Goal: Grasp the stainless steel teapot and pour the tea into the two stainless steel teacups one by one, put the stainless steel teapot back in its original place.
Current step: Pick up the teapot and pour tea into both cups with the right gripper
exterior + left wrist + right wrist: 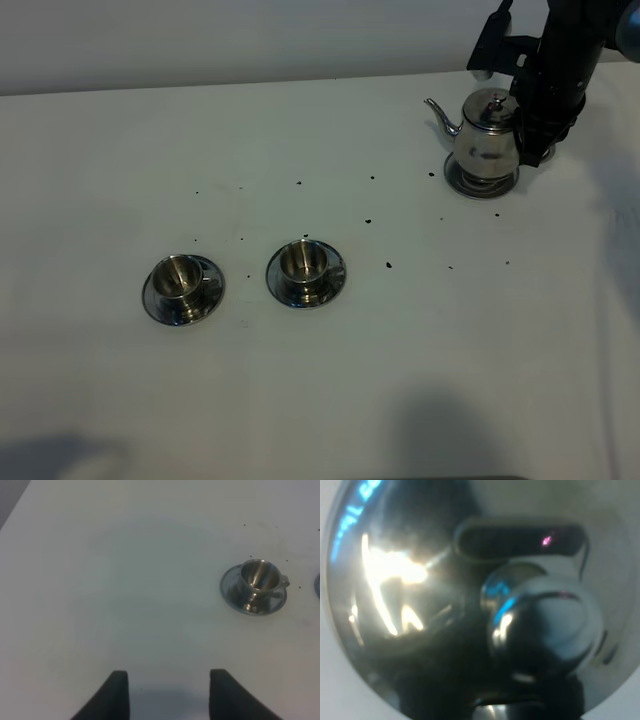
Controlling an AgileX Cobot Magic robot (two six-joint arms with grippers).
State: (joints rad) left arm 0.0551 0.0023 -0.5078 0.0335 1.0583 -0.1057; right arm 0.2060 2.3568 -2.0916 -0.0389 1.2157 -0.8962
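Note:
The stainless steel teapot (488, 140) stands on the flat steel disc (470, 186) at the far right of the table, spout pointing left. My right gripper (530, 128) comes down at its handle side and is shut on the handle, which it hides. The right wrist view is filled by the blurred lid and its knob (545, 625); no fingers show there. The two stainless steel teacups (180, 275) (302, 260) sit on their saucers, left of centre. My left gripper (170, 695) hangs open over bare cloth, with one teacup (259, 577) ahead of it.
A white cloth (320, 390) covers the table, with small dark specks (388, 265) scattered between the cups and the teapot. The table's far edge (250, 85) runs just behind the teapot. The rim of the second saucer (317, 586) shows at the left wrist view's edge.

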